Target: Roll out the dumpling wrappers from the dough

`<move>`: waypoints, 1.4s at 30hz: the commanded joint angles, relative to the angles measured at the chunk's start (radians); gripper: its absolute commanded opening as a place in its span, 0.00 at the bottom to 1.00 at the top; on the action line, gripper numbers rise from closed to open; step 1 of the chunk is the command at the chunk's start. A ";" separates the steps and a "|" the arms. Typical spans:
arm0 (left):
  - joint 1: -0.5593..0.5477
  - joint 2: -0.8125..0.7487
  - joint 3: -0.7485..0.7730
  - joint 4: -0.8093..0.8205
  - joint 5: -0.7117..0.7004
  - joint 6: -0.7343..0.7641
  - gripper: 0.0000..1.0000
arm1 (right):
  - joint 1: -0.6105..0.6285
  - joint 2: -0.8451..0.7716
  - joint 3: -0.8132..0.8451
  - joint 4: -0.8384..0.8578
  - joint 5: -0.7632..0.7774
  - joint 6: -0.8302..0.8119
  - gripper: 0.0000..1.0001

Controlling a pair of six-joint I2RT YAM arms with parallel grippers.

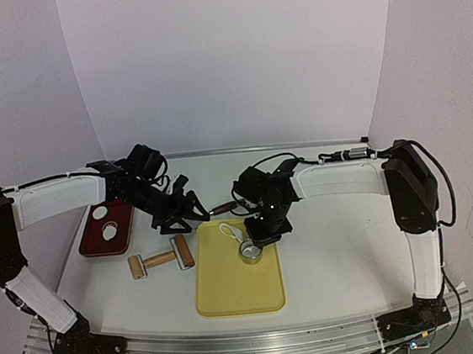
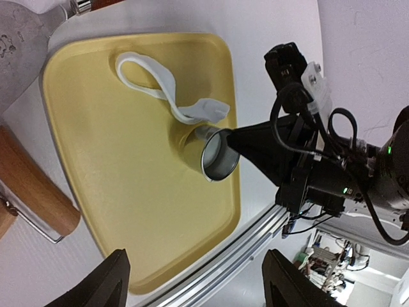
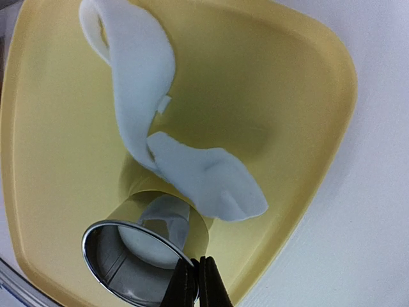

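Observation:
A metal ring cutter (image 1: 250, 252) stands on the yellow tray (image 1: 232, 296). My right gripper (image 1: 257, 239) is shut on its rim; in the right wrist view the closed fingers (image 3: 197, 286) pinch the ring cutter's (image 3: 112, 256) edge. A white dough disc (image 3: 152, 248) lies inside the ring. A long white dough scrap (image 3: 137, 83) curls beside it and also shows in the left wrist view (image 2: 160, 80). Two round wrappers (image 1: 106, 224) lie on the red tray (image 1: 89, 243). My left gripper (image 1: 177, 218) is open and empty, left of the yellow tray's far corner.
A wooden rolling pin (image 1: 161, 259) lies on the table between the two trays, and also shows in the left wrist view (image 2: 35, 192). A metal scraper (image 2: 19, 38) with a wooden handle (image 1: 222, 206) lies just beyond the yellow tray. White walls enclose the table.

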 commanded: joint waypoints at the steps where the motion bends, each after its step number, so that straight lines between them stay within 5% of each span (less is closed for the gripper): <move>1: -0.009 -0.030 -0.061 0.220 0.034 -0.105 0.72 | 0.007 -0.056 0.023 0.015 -0.124 -0.083 0.00; 24: -0.153 0.117 -0.212 0.352 0.063 -0.148 0.78 | 0.103 0.000 0.076 0.024 -0.120 0.027 0.00; 42: -0.315 0.265 -0.047 0.024 -0.257 -0.156 0.77 | 0.145 -0.015 0.073 0.024 -0.060 0.055 0.00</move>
